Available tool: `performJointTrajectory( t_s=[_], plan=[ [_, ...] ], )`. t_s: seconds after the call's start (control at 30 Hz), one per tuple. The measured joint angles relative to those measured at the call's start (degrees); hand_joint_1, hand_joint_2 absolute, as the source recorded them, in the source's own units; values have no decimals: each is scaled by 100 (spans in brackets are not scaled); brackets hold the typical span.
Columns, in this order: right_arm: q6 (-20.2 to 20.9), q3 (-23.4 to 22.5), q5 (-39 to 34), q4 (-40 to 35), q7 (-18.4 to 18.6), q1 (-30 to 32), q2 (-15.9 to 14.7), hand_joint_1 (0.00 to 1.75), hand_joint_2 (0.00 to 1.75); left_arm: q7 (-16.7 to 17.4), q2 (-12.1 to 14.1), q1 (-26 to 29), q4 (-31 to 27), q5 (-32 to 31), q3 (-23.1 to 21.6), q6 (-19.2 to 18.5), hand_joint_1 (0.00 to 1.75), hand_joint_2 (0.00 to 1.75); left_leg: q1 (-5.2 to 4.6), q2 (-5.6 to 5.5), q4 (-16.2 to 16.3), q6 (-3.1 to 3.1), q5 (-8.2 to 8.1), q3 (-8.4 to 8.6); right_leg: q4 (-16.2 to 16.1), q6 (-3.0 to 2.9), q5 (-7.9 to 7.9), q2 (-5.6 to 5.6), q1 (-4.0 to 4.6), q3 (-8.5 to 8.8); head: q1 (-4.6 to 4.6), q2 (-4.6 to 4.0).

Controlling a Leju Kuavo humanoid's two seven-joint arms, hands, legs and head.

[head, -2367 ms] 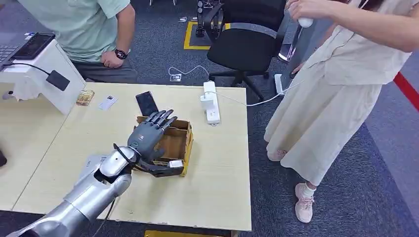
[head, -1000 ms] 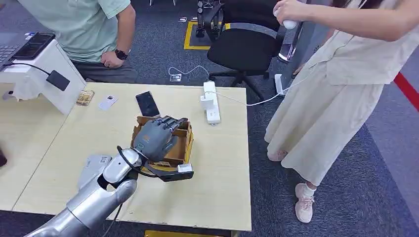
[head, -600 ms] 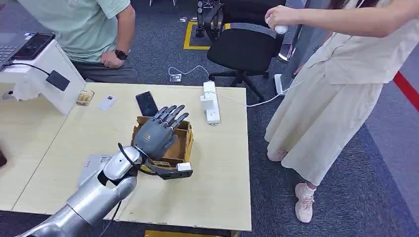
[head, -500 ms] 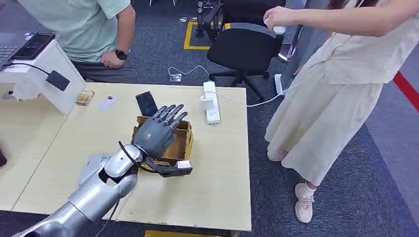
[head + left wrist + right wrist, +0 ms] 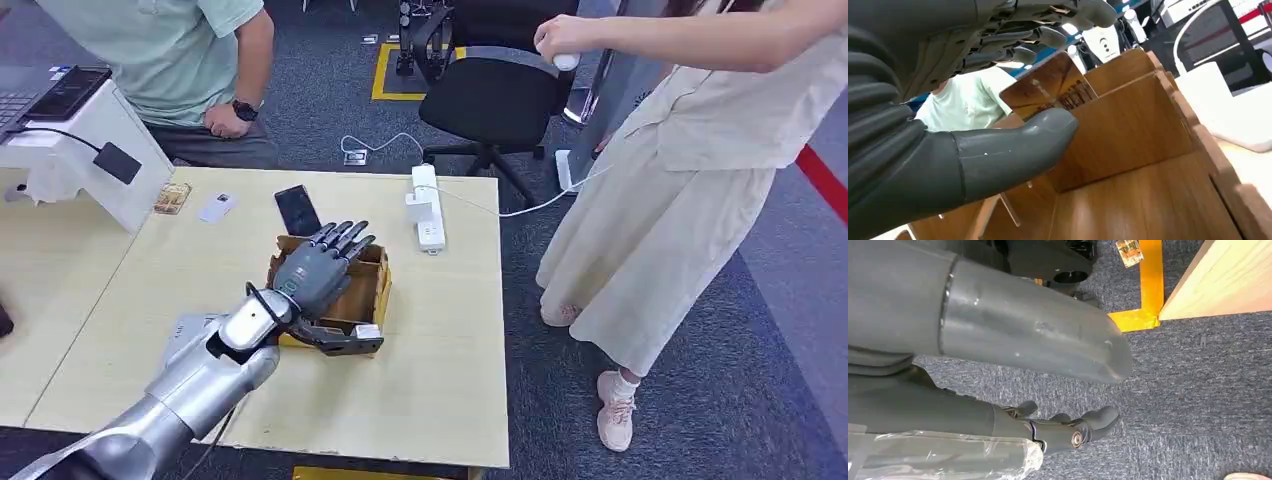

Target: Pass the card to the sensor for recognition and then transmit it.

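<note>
Head view: the left hand (image 5: 315,272) hovered over the open cardboard box (image 5: 372,290) near the middle of the pale wooden desk (image 5: 450,360), fingers extended above the box's far wall. In the left wrist view the card (image 5: 1048,87) appeared as a glossy brown-gold rectangle with a dark printed pattern near one edge and a faint pale mark on its face; it stood tilted inside the wooden-toned box (image 5: 1128,130), beside the grey thumb (image 5: 1013,145) of the open left hand (image 5: 973,90), not held. The right hand (image 5: 1048,390) hung over grey carpet (image 5: 1198,380) beside the desk edge, fingers extended, holding nothing. Also on the desk lay a black phone (image 5: 297,209), a white power strip (image 5: 427,208) and two small cards (image 5: 217,207).
</note>
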Motion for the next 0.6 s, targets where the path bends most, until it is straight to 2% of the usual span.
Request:
performJointTrajectory(
  t_s=[0.23,0.5,0.53,0.57,0.6],
  plan=[
    [-9,11,15,11,20,3,2,0,0,-37,-85,-81,249,214,-61,-146,0,175,0,0,0,0,0,0,0,0,0,0,0,0,-2,0],
    [-9,11,15,15,20,7,2,0,0,-116,-92,-127,282,361,-74,-219,0,175,0,0,0,0,0,0,0,0,0,0,0,0,0,0],
    [-9,11,17,17,18,7,2,0,0,-116,-92,-132,282,363,-74,-219,162,175,0,0,0,0,0,0,0,0,0,0,0,0,-2,0],
    [-9,11,15,17,20,7,2,0,0,-114,-92,-136,282,367,-74,-219,175,175,0,0,0,0,0,0,0,0,0,0,0,0,0,0],
    [-9,11,17,17,20,7,2,0,0,-109,-92,-137,280,383,-74,-214,175,175,0,0,0,0,0,0,0,0,0,0,0,0,-2,0]
  ],
)
